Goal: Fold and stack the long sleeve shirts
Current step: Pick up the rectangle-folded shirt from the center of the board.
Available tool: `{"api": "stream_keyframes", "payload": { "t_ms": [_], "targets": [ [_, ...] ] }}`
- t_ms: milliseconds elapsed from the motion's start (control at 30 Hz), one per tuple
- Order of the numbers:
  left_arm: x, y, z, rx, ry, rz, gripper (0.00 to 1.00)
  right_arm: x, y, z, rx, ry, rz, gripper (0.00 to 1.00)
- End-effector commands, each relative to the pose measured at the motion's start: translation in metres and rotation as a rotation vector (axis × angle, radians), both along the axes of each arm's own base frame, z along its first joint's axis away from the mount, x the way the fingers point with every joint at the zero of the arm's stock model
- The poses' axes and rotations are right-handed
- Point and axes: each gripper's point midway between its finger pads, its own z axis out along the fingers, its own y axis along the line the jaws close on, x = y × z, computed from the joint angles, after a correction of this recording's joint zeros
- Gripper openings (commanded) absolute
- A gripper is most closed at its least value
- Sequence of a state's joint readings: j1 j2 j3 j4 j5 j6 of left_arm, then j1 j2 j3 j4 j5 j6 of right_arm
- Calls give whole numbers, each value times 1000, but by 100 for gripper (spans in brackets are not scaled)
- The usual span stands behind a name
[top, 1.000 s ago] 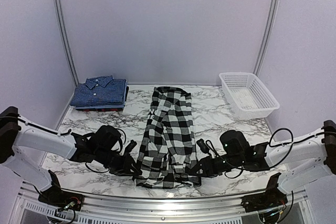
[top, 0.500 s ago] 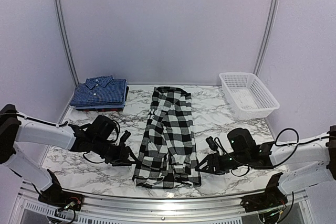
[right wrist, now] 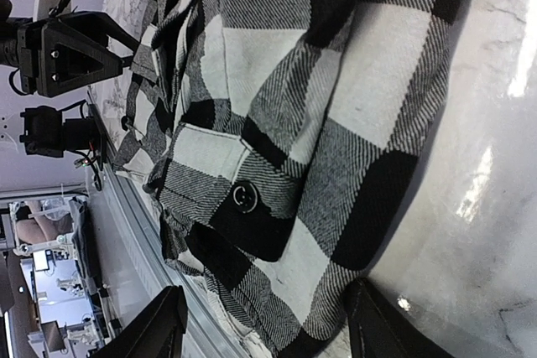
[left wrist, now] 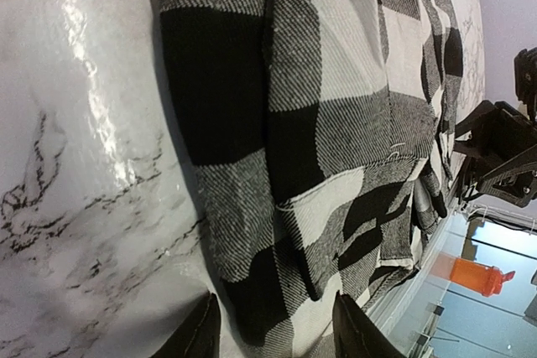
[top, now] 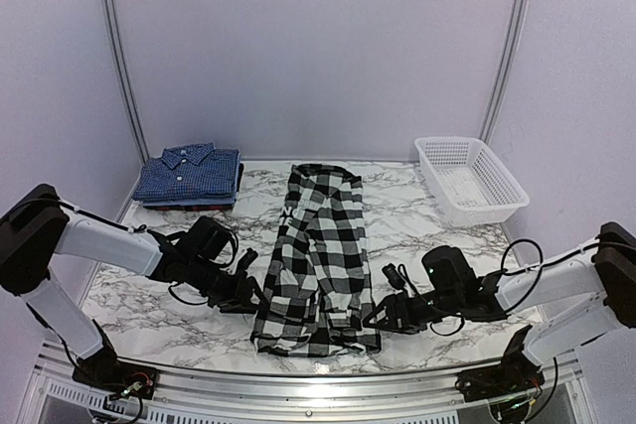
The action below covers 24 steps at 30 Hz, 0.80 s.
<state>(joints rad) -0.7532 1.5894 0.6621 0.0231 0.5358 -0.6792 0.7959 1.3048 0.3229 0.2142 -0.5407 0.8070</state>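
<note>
The black-and-white checked shirt lies lengthwise in the middle of the marble table, folded into a long strip with its hem at the near edge. My left gripper is low at its near left edge. In the left wrist view the left gripper is open, its fingers either side of the shirt's edge. My right gripper is low at the near right edge. In the right wrist view the right gripper is open around the shirt's corner. The dark blue shirts lie folded and stacked at the back left.
A white mesh basket stands at the back right. The marble table ends in a metal rail close in front of the shirt's hem. Each arm shows across the shirt in the other's wrist view: the right arm and the left arm.
The left gripper has moved a little up the shirt's left edge. The right gripper drew back to the right, then came back to the right edge. The hem lies flatter than before.
</note>
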Motion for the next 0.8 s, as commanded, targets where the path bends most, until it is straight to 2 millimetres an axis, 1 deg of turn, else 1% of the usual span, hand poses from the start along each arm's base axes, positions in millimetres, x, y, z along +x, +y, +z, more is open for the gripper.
{"api": "stream_keyframes", "payload": {
  "t_ms": [0,133,267,400,533,633,700,767],
  "targets": [
    [7,-5,-2,-3,-9,-10,47,10,6,4,26,-12,-8,65],
    [8,-7,-5,-3,5,-13,47,16,4,0,27,-4,-19,64],
    [5,-8,-8,-2,26,-15,44,20,8,-1,39,1,-17,64],
    [2,-9,-11,-8,48,-14,42,20,12,-3,62,17,-17,64],
    [0,-10,-14,-16,69,-9,38,19,14,-9,62,47,-16,61],
    [-1,-10,-15,-22,75,-4,36,19,14,-9,60,61,-25,59],
    [-2,-10,-15,-21,77,-2,34,22,10,-11,24,61,-52,57],
    [-3,-8,-16,-18,83,0,32,24,0,-19,-57,75,-84,57]
  ]
}}
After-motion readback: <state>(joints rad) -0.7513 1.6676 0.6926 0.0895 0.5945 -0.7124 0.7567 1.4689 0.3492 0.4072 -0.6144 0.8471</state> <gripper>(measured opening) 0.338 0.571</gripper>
